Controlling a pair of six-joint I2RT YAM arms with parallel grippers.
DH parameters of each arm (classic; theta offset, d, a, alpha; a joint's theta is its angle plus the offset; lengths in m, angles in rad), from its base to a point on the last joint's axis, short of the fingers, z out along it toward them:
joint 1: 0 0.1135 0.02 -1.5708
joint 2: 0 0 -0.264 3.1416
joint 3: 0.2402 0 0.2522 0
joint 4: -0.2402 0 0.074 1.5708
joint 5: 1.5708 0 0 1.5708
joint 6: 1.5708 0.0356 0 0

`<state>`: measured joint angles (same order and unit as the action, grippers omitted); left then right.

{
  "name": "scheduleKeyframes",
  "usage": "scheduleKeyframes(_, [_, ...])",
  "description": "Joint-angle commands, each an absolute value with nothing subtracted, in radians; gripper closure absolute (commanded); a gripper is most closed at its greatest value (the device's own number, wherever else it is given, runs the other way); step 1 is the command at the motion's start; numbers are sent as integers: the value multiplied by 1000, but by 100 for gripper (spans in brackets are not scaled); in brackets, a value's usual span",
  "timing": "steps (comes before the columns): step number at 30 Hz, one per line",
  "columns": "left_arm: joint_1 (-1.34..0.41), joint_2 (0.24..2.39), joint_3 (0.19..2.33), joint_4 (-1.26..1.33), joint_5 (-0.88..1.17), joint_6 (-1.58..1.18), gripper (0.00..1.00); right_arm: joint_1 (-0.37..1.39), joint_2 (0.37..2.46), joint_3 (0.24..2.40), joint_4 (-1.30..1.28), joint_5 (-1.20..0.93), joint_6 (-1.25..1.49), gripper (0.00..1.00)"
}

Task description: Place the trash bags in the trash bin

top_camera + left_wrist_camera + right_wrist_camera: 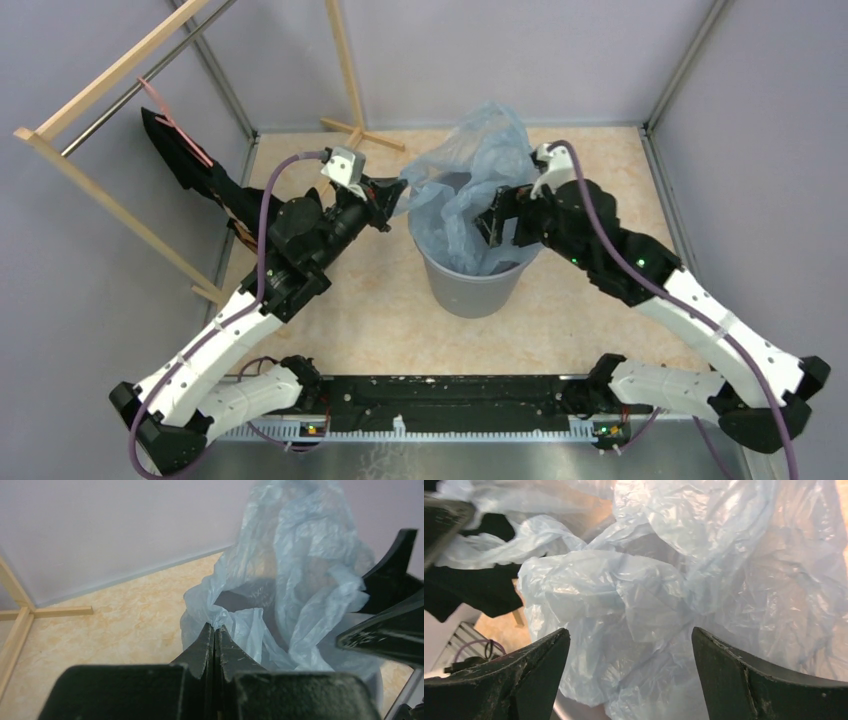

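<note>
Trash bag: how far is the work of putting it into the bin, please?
Done: the lower part of the trash bag sits inside the trash bin. In hand: the left pincer is shut on the bag's left edge, it seems; the right pincer is open, facing the film. To do: much film stands above the rim and needs pushing down.

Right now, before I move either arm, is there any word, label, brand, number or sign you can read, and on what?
None readable in any view.
trash bag: plain pale-blue film, no print showing.
trash bin: plain grey wall, no label showing.
arm shells: no lettering that I can make out.
small lit boards at the near edge: too small to read.
</note>
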<state>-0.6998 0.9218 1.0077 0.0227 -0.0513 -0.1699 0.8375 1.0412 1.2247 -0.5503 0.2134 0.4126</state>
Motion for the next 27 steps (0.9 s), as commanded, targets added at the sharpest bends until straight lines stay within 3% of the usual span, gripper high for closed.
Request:
scheduleKeyframes(1, [-695, 920, 1012, 72, -21, -179, 100, 841, 964, 1250, -584, 259, 426, 7])
scheduleKeyframes(14, [-696, 965, 1016, 107, 219, -212, 100, 841, 986, 1268, -459, 269, 443, 2])
scheduleKeyframes(18, [-696, 948, 1010, 111, 201, -215, 100, 841, 1077, 1218, -381, 267, 413, 12])
scheduleKeyframes(24, [-697, 955, 1018, 80, 108, -198, 100, 841, 1292, 1209, -295, 245, 377, 46])
scheduleKeyframes(27, [-697, 961, 1026, 53, 28, -192, 100, 841, 1355, 1143, -188, 213, 384, 50])
